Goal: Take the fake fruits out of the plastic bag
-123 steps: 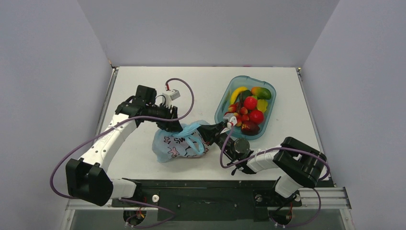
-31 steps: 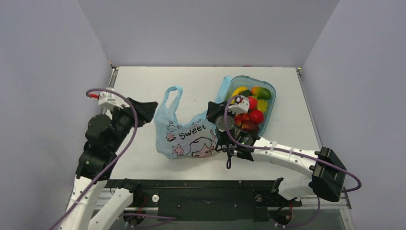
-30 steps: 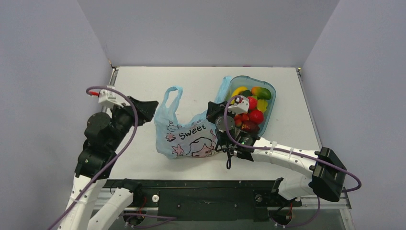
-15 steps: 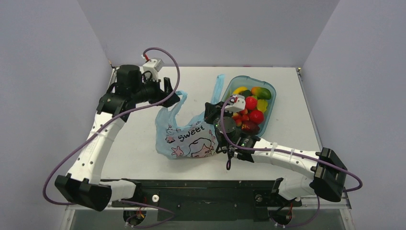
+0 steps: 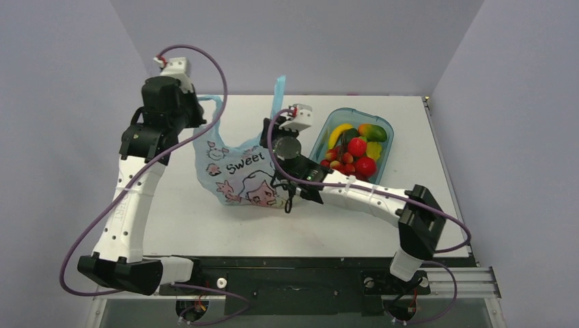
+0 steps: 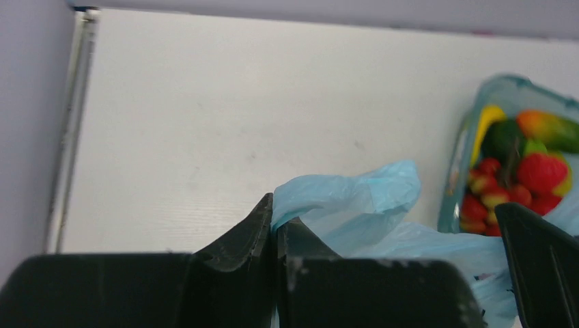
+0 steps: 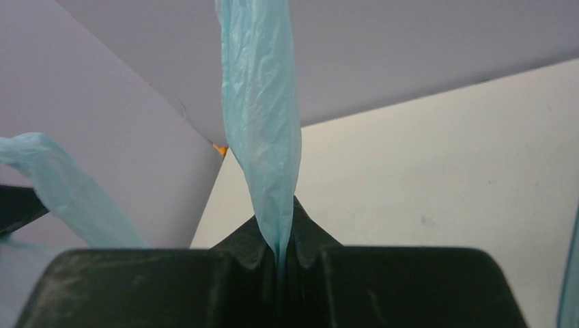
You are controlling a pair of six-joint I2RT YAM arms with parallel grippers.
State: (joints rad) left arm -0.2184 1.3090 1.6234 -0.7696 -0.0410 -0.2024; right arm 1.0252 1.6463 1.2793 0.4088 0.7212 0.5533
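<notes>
On white table, lilac walls, left fingers, right fingers both pinching plastic bag handles

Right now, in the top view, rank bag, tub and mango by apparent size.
Largest: bag, then tub; the bag hangs raised, nearer the camera.
Smallest: mango, clearly.

A robot lab cell: bare lavender walls box in a white table.
</notes>
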